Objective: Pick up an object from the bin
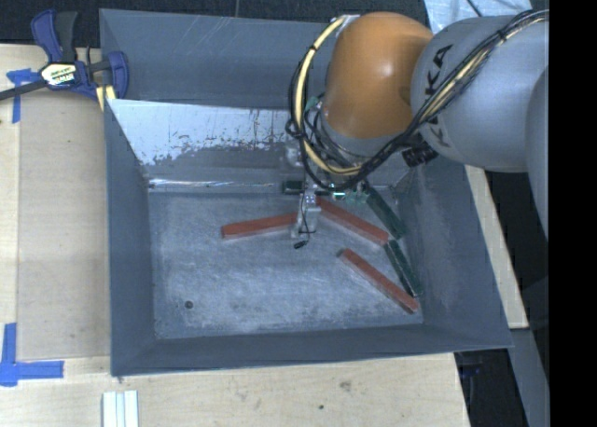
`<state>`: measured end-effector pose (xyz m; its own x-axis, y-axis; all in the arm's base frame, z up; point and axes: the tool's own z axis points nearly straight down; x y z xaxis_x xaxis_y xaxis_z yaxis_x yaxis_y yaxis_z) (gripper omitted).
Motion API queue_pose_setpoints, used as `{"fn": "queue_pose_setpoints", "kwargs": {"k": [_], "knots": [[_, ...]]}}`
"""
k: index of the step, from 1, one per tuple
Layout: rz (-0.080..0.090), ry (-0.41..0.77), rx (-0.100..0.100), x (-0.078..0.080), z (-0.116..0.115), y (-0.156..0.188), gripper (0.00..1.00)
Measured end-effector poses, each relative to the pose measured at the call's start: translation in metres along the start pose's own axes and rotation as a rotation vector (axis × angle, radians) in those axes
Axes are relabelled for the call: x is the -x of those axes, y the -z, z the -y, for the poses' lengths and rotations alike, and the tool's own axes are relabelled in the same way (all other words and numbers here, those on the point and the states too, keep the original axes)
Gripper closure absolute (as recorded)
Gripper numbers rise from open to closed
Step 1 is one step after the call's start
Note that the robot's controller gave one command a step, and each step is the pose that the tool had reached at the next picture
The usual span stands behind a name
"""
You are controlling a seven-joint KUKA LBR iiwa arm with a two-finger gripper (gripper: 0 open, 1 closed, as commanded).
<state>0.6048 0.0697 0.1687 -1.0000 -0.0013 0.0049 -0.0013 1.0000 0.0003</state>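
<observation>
Camera view, nearest thing: a flat red-brown stick [258,227] lies on the bin floor, its near end at the gripper's tip and the rest running away toward the view's left.
Gripper [304,222]: low over the middle of the floor, pointing down; I cannot tell how far open it is or whether it has hold of anything.
Just beside, view's right: a slanted red-brown stick [359,223].
Below and right, apart: a lower red-brown stick [377,281].
Farther right: 2 dark green sticks [385,212], end to end.
Above: orange cover [373,71], cables looped round it.
Around: grey bin [187,323].
</observation>
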Motion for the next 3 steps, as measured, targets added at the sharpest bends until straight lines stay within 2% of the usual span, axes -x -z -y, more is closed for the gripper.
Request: {"fn": "queue_pose_setpoints", "kwargs": {"k": [1, 2, 3], "knots": [[0.002, 0.169, -0.001, 0.008, -0.023, -0.102, 0.0], [0.01, 0.166, 0.001, 0.01, -0.023, -0.097, 1.0], [0.014, 0.387, -0.002, -0.015, -0.016, 0.051, 1.0]]}}
